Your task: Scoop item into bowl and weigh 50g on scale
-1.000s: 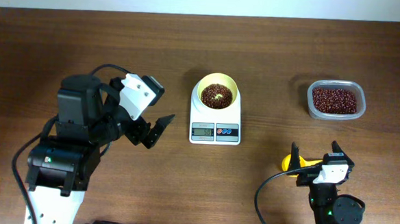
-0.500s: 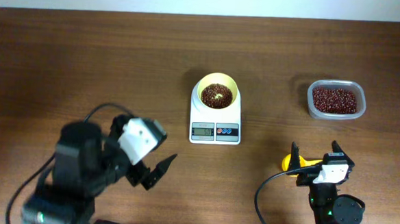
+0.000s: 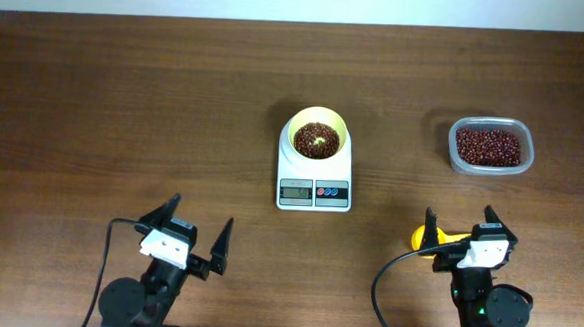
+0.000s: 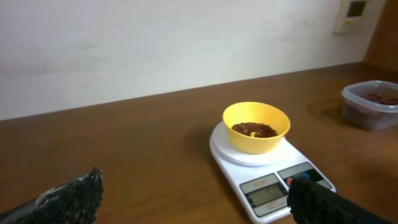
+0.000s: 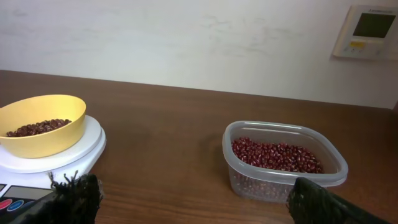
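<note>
The wooden table point(image 3: 126, 85) is bearing the scale point(image 3: 314, 191). A clear tub point(image 3: 490, 146) is sitting at its three o'clock, a yellow scoop point(image 3: 423, 237) at four.

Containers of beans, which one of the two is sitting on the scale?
The small yellow bowl: it rests on the round platform of the white scale. The clear plastic tub stands off the scale, well over to its right.

Light even and soft, moderately bright. I note a faint shadow at 9 o'clock of the tub point(image 5: 249, 182). Left wrist view soft overall; its fingertips point(image 4: 69, 199), at 7 and 5 o'clock, are blurred. Overhead view sharp.
</note>
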Available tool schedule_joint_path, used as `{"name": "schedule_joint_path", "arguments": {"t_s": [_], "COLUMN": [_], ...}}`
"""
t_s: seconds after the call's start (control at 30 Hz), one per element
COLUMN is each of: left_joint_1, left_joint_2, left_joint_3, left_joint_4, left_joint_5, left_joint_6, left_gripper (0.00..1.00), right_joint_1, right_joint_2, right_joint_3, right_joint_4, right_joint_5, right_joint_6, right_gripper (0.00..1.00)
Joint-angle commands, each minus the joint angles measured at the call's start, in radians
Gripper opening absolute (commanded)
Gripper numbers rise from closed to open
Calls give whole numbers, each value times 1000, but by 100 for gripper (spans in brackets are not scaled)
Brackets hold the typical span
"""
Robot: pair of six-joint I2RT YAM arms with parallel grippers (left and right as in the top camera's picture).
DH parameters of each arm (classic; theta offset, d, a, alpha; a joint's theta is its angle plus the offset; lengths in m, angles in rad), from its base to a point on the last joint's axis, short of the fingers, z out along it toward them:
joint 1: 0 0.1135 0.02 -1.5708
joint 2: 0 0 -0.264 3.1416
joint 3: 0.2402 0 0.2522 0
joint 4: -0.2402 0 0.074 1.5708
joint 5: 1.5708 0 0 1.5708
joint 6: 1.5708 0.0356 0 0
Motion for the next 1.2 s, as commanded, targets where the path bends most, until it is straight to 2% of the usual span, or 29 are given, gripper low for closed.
{"name": "schedule_joint_path", "arguments": {"t_s": [0.0,0.1,0.23,0.33,0.57,1.17], "left_joint_1": [6,6,6,15,46,60], "left_joint_2": [-10,-10,-10,-10,-10,-10], "left_joint_3": [-89,-188,-193,-193,-193,-192], "left_joint_4": [139,324,301,196,198,199], "left_joint_5": [-122,-209,-358,-311,-240,-250], "left_joint_6": [-21,-20,-20,-10,-5,-5], "left_gripper": [99,99,99,99,99,99], "right_joint_1": [-6,-6,-6,-6,-6,-6], "right_joint_2": [-6,-6,-6,-6,-6,-6], "right_joint_3": [-5,-5,-5,-5,-5,-5], "right_joint_4": [-7,-7,-7,-7,-7,-7], "right_joint_5": [8,8,8,8,8,8], "right_joint_6": [-6,-6,-6,-6,-6,-6], "right_gripper": [99,99,99,99,99,99]}}
